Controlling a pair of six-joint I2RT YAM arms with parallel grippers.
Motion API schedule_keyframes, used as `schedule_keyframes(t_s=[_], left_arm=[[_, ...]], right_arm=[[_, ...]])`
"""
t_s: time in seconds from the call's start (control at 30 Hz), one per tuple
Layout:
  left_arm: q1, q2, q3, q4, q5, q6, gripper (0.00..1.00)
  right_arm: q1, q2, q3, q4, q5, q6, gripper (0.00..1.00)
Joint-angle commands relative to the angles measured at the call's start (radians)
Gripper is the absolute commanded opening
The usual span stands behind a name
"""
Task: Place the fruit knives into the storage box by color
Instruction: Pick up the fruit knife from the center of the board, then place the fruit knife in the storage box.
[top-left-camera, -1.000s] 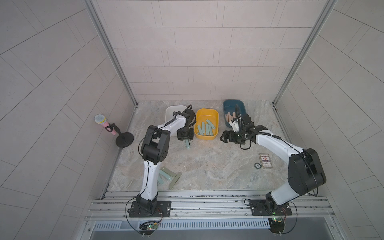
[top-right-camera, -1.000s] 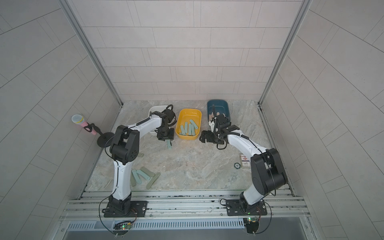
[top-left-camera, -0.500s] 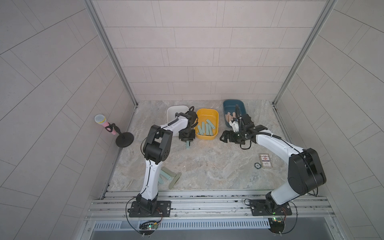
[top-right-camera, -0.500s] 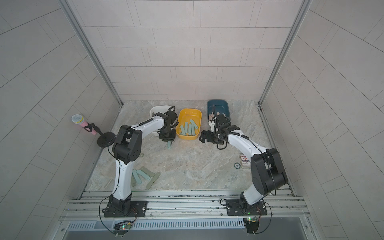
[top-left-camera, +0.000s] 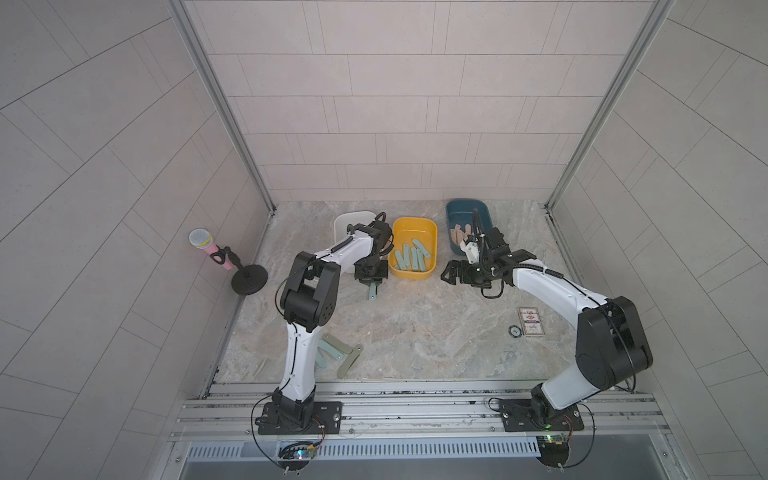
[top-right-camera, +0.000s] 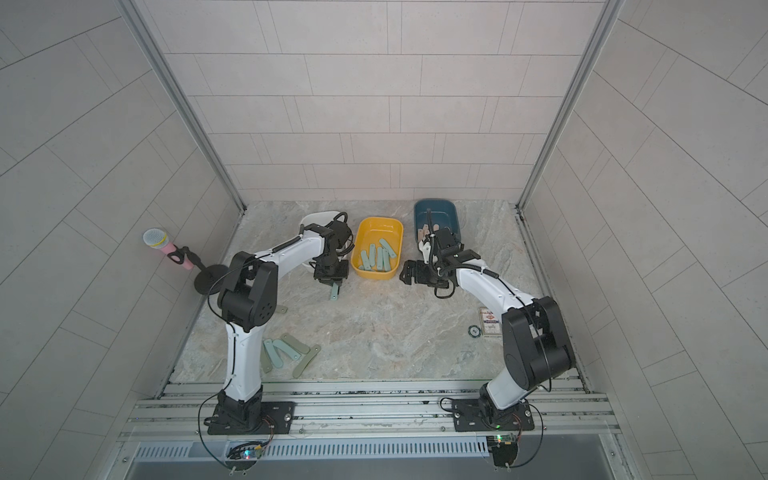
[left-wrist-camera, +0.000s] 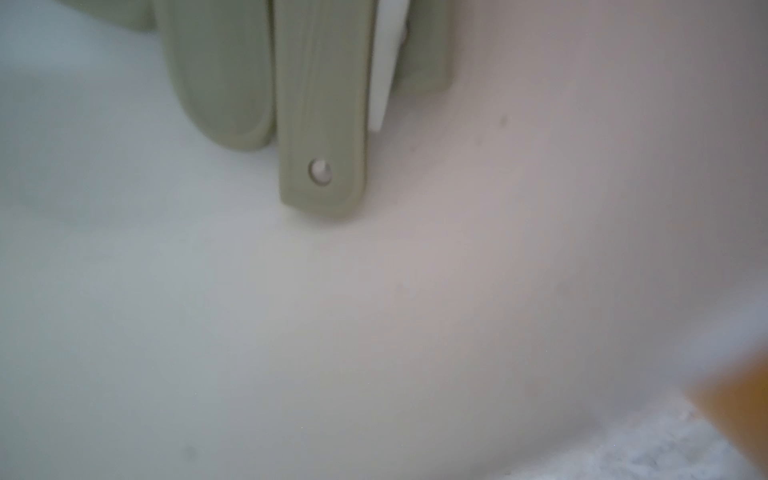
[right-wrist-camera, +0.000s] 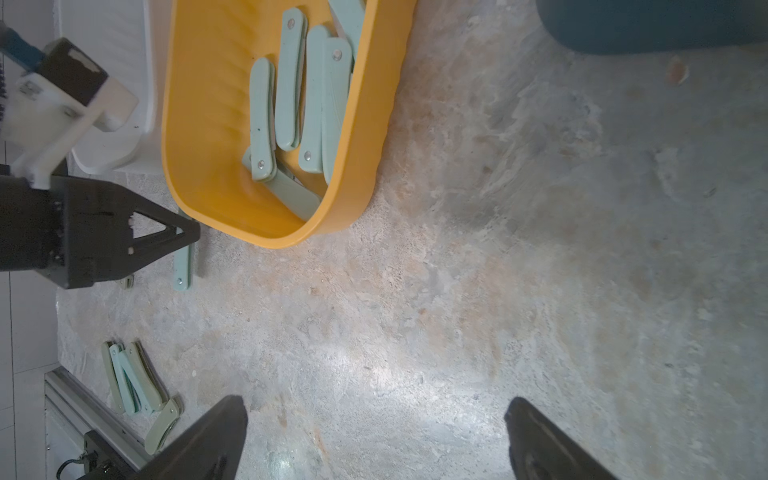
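As the sorting stands, the step in hand is judged to be the pick-up of a single light teal knife (top-left-camera: 372, 291), which is found on the table (top-left-camera: 415, 332) just beside the corner of the yellow box (top-left-camera: 412, 274) nearest the left arm. The left claw (top-left-camera: 372, 280) is shown pressed shut over one end of that knife, the end with the hole sticking out toward the robot's base; whether the knife is clear of the table cannot be told. Since teal knives (right-wrist-camera: 286, 83) are seen gathered in the yellow box, the next move is taken to call for a short lift, a carry over the box's rim and a release among them, with the rim to be cleared by the free end. The right claw (right-wrist-camera: 374, 440) is held at its widest and is empty, hovering over bare table between the yellow box and the blue box (top-left-camera: 462, 212), in which peach-pink knives (top-left-camera: 457, 235) are stored. A white box (top-left-camera: 353, 217) is partly hidden behind the left arm. A mixed heap of olive-green and teal knives (top-left-camera: 338, 353) is shown unsorted near the left arm's base, well apart from all three boxes.
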Motion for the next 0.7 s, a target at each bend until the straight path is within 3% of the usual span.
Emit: schedule_keyframes(t_s=[0.0,0.13,0.23,0.67], left_arm=[[-0.006,-0.122,-0.062,-0.049,0.011,-0.012,0.07],[-0.013,-0.198,-0.106,-0.029,0.046,-0.028,0.07],[-0.035,-0.183,-0.022,-0.032,0.070,-0.034,0.07],[-0.120,0.260,0.667,-0.127,0.075,-0.035,0.08]], right_arm=[[-0.001,-0.037,0.000,0.012,0.019,0.014,1.00],[0.007,-0.035,-0.001,0.037,0.030,0.037,1.00],[0.012,-0.022,0.014,0.052,0.044,0.054,1.00],[0.024,0.040,0.034,0.080,0.064,0.059,1.00]])
